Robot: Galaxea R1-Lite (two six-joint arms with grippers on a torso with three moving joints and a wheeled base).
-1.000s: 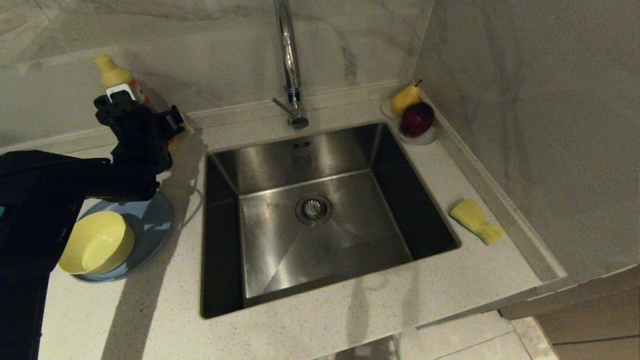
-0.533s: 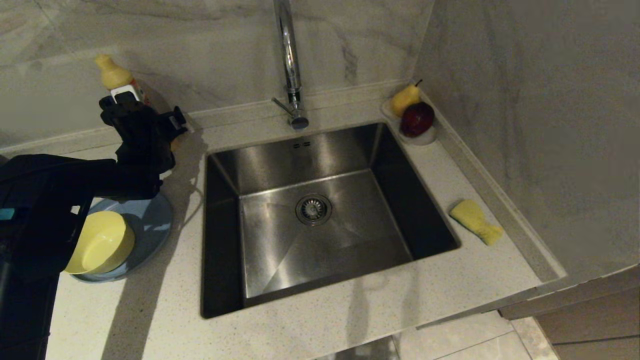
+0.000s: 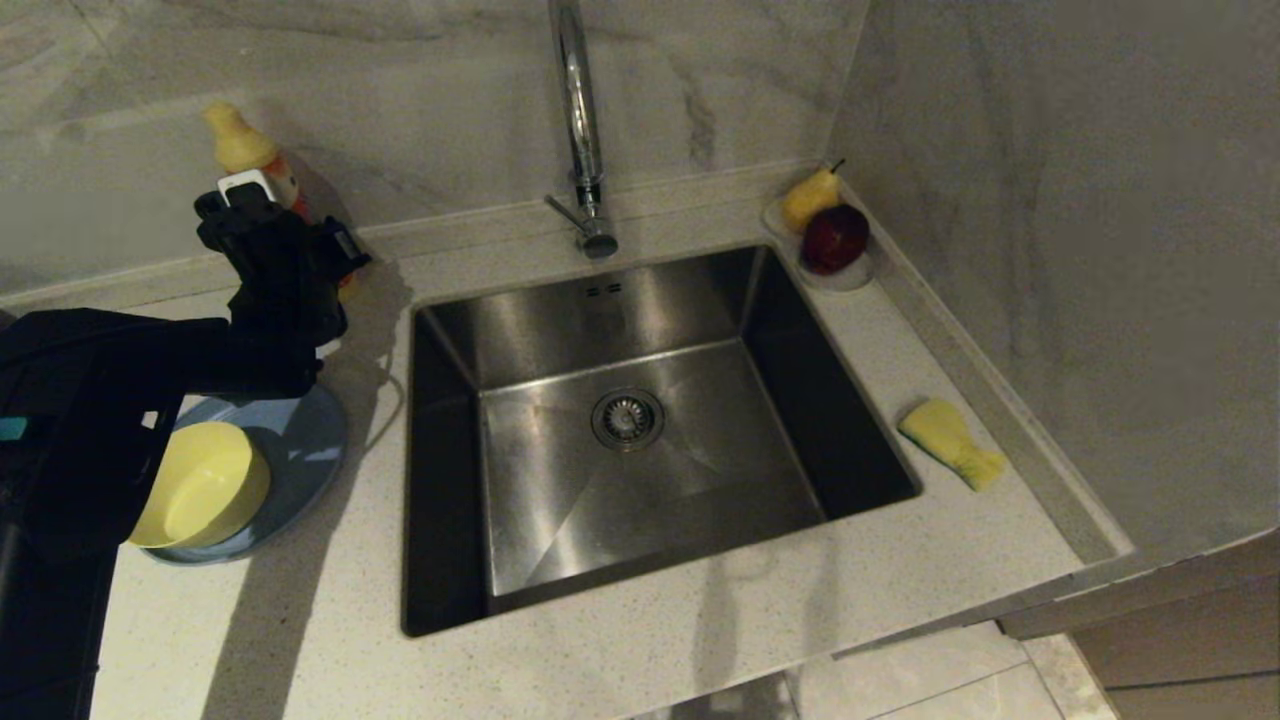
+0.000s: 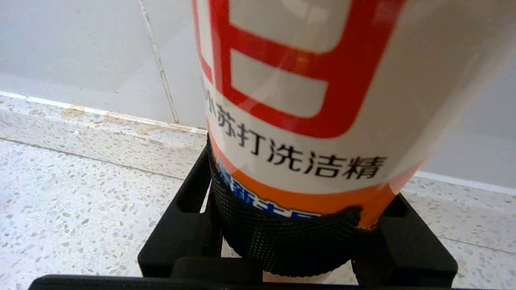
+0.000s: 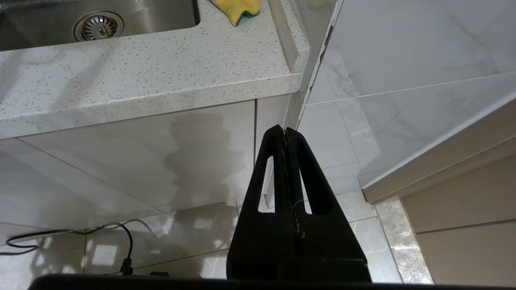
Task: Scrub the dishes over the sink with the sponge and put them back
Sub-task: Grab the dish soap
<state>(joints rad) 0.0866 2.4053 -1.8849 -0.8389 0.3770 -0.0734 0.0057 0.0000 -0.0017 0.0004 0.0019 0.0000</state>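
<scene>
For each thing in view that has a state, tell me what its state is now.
Left hand: closed around the detergent bottle.
Detergent bottle: gripped near its base, upright.
Right hand: shut, empty, below the counter.
Yellow bowl: resting on the plate.
Plate: flat on the counter.
Sponge: untouched beside the sink.
Sink: empty, tap off.

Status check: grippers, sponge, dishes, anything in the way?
Left gripper closed on soap bottle at back wall. Right gripper shut, parked below counter. Sponge untouched right of sink; bowl on plate. Nothing blocking.
</scene>
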